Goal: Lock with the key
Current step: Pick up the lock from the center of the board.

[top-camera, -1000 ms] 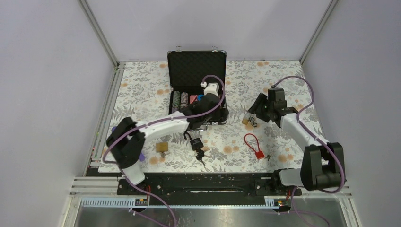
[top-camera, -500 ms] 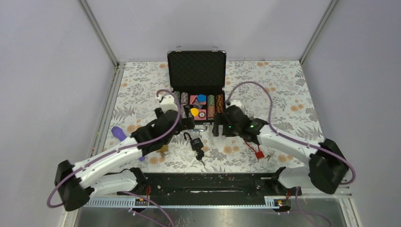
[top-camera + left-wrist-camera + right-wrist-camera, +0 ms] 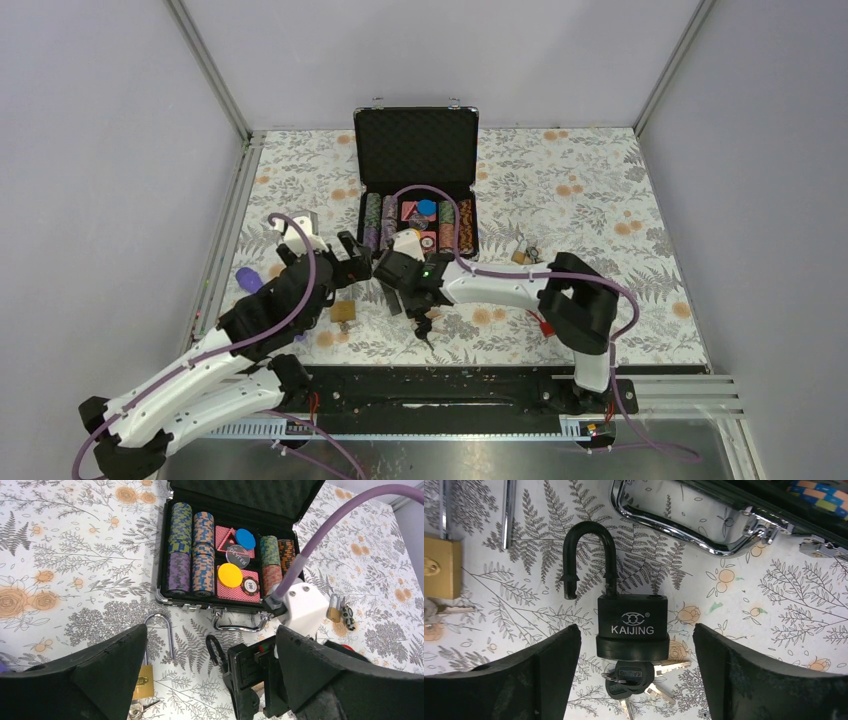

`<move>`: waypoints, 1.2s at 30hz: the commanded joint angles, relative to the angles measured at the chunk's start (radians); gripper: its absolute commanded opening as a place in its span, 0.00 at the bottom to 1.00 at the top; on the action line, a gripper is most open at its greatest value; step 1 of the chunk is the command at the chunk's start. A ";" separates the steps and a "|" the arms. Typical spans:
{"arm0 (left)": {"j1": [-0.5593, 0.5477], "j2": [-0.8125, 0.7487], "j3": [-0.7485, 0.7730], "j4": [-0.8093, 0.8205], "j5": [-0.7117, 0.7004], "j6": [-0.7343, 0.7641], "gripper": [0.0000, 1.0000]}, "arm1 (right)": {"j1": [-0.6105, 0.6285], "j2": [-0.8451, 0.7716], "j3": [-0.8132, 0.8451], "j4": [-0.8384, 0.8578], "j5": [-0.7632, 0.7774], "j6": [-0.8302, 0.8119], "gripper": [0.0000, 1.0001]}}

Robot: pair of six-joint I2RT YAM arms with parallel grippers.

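A black KAIJING padlock (image 3: 632, 625) lies flat on the floral tablecloth with its shackle (image 3: 589, 560) open. A bunch of black-headed keys (image 3: 644, 675) hangs at its bottom, one key in the keyhole. My right gripper (image 3: 636, 680) is open just above it, with a finger on each side of the body, touching nothing. From above, the right gripper (image 3: 412, 298) covers most of the padlock and the keys (image 3: 428, 333) stick out below it. My left gripper (image 3: 365, 262) is open and empty just left of it. In the left wrist view the left gripper (image 3: 210, 680) faces the black shackle (image 3: 215, 650).
An open black case (image 3: 418, 130) of poker chips stands behind the padlock, its chrome handle (image 3: 684, 530) close to the shackle. A brass padlock (image 3: 343, 311) with keys lies to the left. A small brass padlock (image 3: 522, 255) and a red cable lock (image 3: 545, 322) lie to the right.
My right arm swung left across the table and now hovers over the black padlock. My left arm drew back from the case to the padlock's left side.
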 commanded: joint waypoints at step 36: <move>0.001 -0.118 0.043 0.036 0.215 0.035 0.99 | -0.026 -0.482 -0.208 0.307 -0.174 -0.015 0.38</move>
